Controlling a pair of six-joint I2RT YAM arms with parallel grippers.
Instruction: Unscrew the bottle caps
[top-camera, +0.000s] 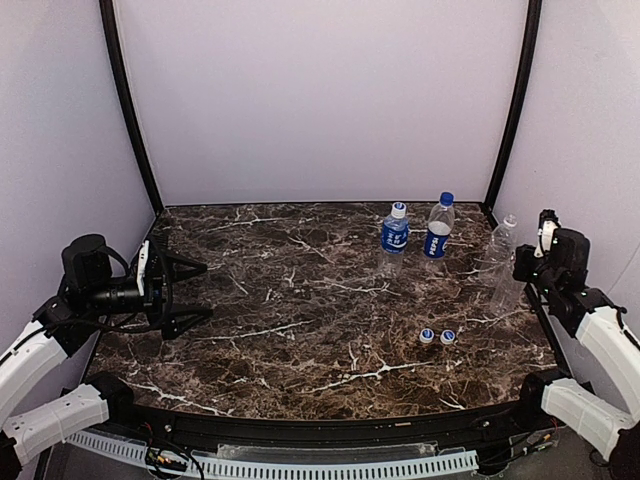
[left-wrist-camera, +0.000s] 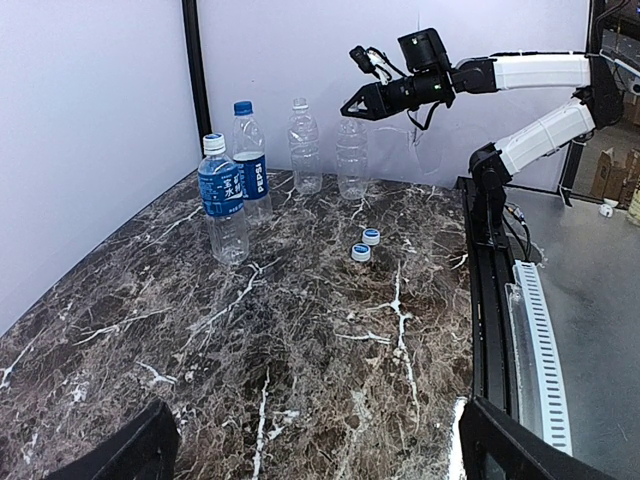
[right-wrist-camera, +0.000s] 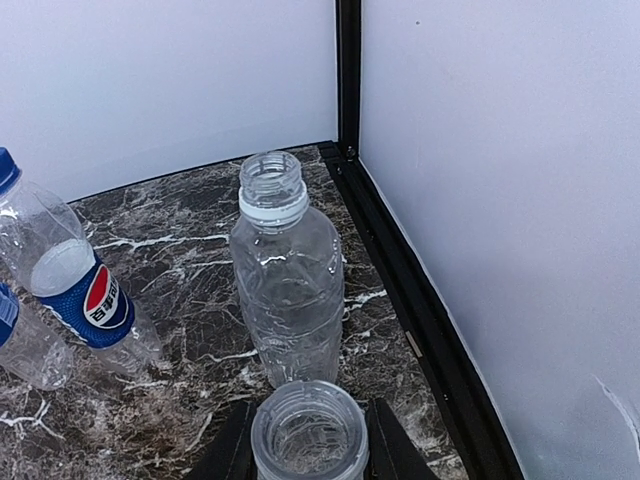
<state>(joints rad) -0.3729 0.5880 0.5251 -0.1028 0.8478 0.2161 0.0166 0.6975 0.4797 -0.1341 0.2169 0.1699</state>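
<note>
Right pincer (right-wrist-camera: 310, 415): narrowed, with its two dark fingers (right-wrist-camera: 225, 450) set against opposite sides of a bottle neck.
Held thing: a plain clear bottle (left-wrist-camera: 352, 165), upright and uncapped, gripped just below its open mouth.
Just ahead of the right pincer: a second plain bottle (right-wrist-camera: 288, 290), upright and also uncapped, is seen close to the held one but apart from it, near the back right corner.
Farther to its left: two blue-labelled bottles stand upright close together. The taller labelled bottle (top-camera: 438, 230) is topped by a blue cap (top-camera: 446, 198). The shorter labelled bottle (top-camera: 395, 236) is topped by a white-and-blue cap (top-camera: 398, 209).
Left of the right pincer, nearer the arm bases: a loose cap (top-camera: 427, 336) and a second loose cap (top-camera: 448, 336) lie side by side on the table (top-camera: 300, 340).
Left pincer (top-camera: 203, 292): spread wide and held over the table's left edge, well apart from every bottle and cap.
Table: a dark marble pattern with white veins is shown.
</note>
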